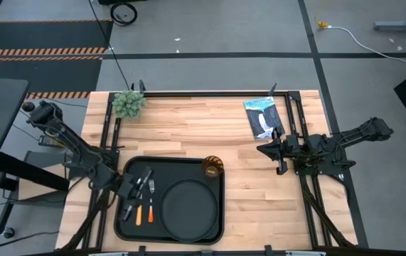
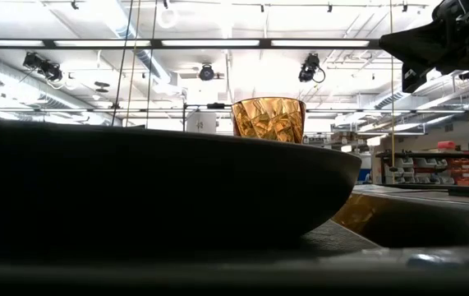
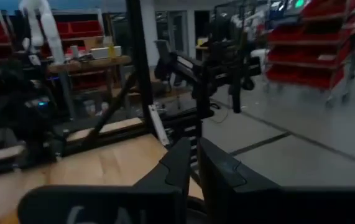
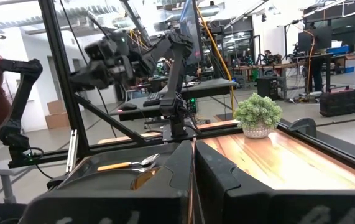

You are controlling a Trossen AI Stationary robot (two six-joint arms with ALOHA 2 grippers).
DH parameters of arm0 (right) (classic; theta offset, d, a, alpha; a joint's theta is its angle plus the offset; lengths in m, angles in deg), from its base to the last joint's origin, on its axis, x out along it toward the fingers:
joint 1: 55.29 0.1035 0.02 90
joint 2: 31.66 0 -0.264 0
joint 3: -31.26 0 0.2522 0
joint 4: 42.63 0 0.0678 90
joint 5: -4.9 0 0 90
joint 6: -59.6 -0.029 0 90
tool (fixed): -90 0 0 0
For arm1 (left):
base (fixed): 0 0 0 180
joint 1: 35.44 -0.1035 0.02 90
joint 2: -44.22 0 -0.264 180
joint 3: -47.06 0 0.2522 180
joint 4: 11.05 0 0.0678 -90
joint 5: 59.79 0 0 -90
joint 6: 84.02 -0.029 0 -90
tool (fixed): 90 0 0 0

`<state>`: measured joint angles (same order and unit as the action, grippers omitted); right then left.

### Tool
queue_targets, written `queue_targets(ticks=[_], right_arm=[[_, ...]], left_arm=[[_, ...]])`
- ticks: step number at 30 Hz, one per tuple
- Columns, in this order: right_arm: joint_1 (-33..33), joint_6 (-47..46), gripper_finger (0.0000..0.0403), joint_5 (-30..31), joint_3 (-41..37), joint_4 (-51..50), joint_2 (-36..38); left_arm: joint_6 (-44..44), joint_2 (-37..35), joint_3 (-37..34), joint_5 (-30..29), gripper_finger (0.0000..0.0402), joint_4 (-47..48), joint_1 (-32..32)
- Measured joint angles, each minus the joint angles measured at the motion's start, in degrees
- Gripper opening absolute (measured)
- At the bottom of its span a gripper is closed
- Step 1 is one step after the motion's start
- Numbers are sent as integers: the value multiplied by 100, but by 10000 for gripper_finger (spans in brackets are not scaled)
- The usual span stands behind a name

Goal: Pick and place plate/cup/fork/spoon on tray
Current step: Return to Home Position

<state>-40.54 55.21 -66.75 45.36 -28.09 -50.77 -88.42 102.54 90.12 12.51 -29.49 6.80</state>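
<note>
A small potted green plant [image 1: 128, 104] and a blue-white booklet [image 1: 262, 117] sit on the wooden table [image 1: 188, 128].

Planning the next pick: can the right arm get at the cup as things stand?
Probably yes. The cup stands at the tray's corner nearest the right claw, bare wood lies between them, and the plate sits clear of it. The left claw hangs over the tray's left side.

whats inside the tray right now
The tray holds the plate, the fork and the spoon beside it, and the cup at the far right corner. The left claw hovers over the utensils, hiding part of the spoon's upper end.
</note>
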Motion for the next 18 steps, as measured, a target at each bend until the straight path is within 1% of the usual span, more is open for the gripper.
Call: queue_targets(ticks=[3, 6, 9, 11, 14, 18], right_arm=[[0, 0, 23, 1, 0, 0, 0], [1, 0, 23, 0, 2, 2, 0], [-1, 0, 23, 2, 2, 0, 0], [-1, 0, 23, 0, 0, 0, 0], [-1, 0, 23, 2, 2, 0, 0], [-1, 0, 23, 0, 1, -1, 0]], left_arm=[[233, -219, -652, 162, 39, -608, -45], [377, -471, -1411, 445, 39, -1505, -45], [336, -611, -2080, 843, 36, -2085, -20], [250, -726, -2383, 998, 35, -2341, -15], [250, -894, -2609, 1028, 35, -2268, -10], [265, -1290, -2616, 1028, 36, -1816, -12]])
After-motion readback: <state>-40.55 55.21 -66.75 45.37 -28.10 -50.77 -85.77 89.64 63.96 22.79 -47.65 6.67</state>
